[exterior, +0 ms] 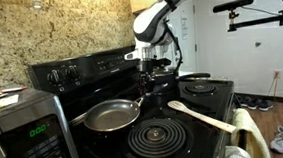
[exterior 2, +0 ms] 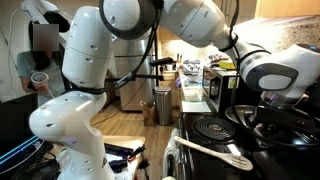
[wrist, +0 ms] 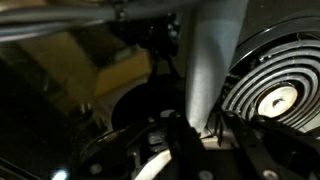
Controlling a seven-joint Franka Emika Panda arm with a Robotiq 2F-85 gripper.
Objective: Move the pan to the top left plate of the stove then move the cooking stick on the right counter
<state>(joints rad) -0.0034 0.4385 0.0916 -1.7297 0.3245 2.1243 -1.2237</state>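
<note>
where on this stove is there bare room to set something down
The large front coil burner is bare, bordered by the pan and the wooden spoon. The back is crowded: the hand hangs low there, just behind the pan.

The stove (exterior: 81, 69), black w/ coil burners & a raised knob panel along its back edge, is being shown in an exterior view. The pan (exterior: 112, 115), shallow & round, grey inside, silver outside, is being seen upright on the stove's left half, approx. midway btw. front & back edges. The cooking stick (exterior: 202, 117), pale wood, is being seen lying flat across the right half, head toward the centre, handle toward the front right corner.
</note>
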